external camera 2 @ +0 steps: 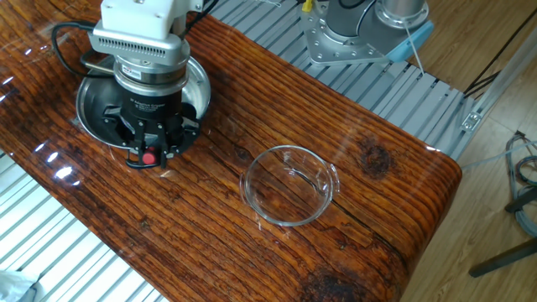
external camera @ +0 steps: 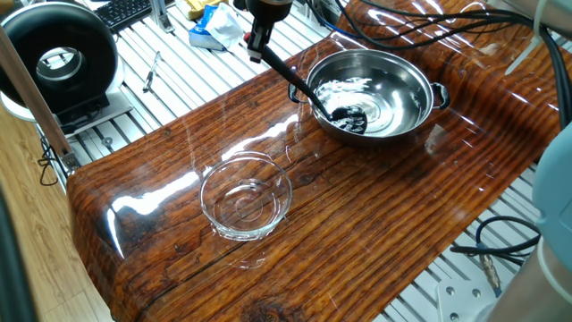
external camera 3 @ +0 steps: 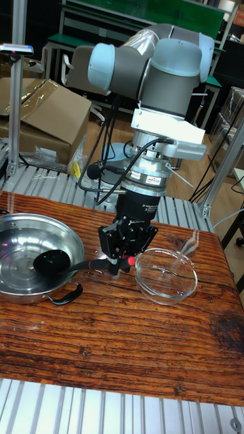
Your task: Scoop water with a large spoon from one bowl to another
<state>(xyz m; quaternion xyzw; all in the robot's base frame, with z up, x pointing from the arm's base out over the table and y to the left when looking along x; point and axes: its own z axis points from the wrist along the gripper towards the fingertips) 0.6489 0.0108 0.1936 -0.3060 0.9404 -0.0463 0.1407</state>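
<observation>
The steel bowl (external camera: 424, 82) stands at the far end of the wooden table and holds a shiny, rippled pool of water (external camera: 386, 100). The black large spoon (external camera: 349, 116) has its scoop low inside this bowl, and its handle slants up over the rim to my gripper (external camera: 257, 49), which is shut on the handle's end. From the tall fixed view the scoop (external camera 3: 51, 262) hangs over the bowl's (external camera 3: 13, 288) middle, with my gripper (external camera 3: 121, 262) just outside the rim. The clear glass bowl (external camera: 246, 198) sits apart, nearer the table's front; I see no pool in it.
The table is glossy wood with a rounded edge (external camera 2: 436, 180). Slatted metal surfaces surround it. A black round device (external camera: 58, 58), loose items (external camera: 214, 25) and cables (external camera: 402, 22) lie beyond the table. The arm's base (external camera 2: 369, 29) stands beside it.
</observation>
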